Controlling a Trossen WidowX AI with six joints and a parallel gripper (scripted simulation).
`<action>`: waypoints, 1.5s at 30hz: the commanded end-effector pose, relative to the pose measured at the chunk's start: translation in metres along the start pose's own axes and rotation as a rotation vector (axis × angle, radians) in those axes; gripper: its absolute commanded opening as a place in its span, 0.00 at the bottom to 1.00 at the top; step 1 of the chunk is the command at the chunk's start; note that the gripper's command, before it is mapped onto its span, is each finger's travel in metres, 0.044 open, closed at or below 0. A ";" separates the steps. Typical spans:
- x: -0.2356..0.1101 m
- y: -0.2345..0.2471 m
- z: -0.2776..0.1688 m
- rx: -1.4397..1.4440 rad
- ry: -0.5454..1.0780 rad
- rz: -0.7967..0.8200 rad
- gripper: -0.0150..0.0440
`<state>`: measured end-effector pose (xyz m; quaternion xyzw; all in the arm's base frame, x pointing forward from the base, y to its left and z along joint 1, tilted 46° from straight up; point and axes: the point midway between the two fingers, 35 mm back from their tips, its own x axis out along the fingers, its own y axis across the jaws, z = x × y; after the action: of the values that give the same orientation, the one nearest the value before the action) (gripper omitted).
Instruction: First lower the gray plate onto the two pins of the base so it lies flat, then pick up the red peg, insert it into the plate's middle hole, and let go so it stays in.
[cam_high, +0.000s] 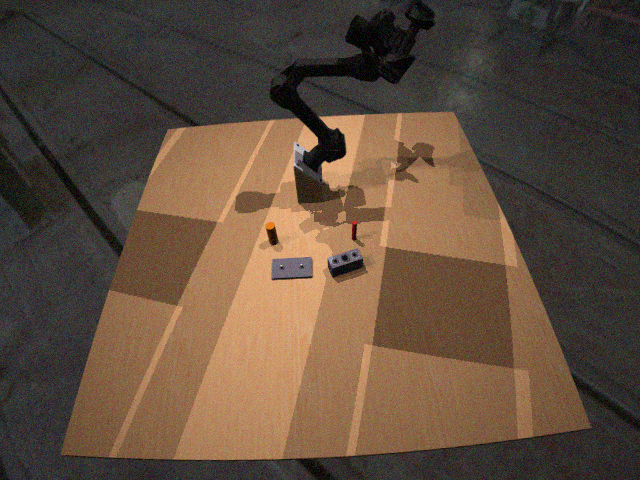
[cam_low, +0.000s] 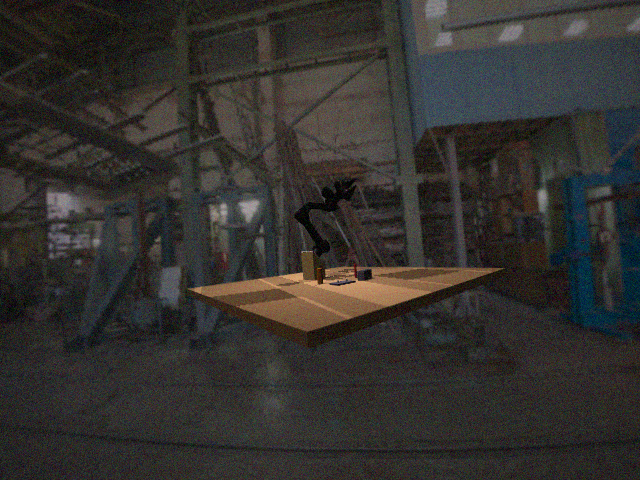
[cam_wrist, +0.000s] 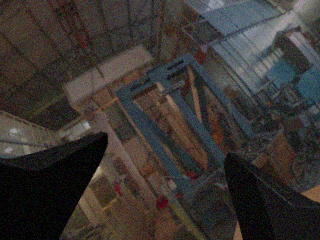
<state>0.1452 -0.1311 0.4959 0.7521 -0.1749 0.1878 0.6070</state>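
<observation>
2 dark fingers of our gripper (cam_high: 413, 23) stand wide apart with nothing between them. In the wrist view we see only the distant building framework through the gap. The arm (cam_high: 310, 111) is raised high, well above the wooden table (cam_high: 439, 403) and off to one side of the parts.

Below, the gray plate (cam_high: 344, 261) sits as a small thick block with holes in its top face. Just beside it lies the flat base (cam_high: 292, 268) with 2 small pins. The red peg (cam_high: 354, 229) stands upright near the plate. An orange cylinder (cam_high: 271, 233) stands near the base.

We judge the plate to be rigid and light, best gripped across its narrow sides and kept level. The thin peg looks stiff, easy to tip, best pinched near its top.
</observation>
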 end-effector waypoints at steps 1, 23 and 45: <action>0.000 0.000 0.000 0.000 0.000 0.000 0.98; 0.009 0.012 -0.250 -0.810 0.368 0.302 1.00; 0.073 -0.238 -0.303 -1.181 0.864 -0.262 1.00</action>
<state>0.2725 0.2122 0.4275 0.1835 0.0217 0.2900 0.9390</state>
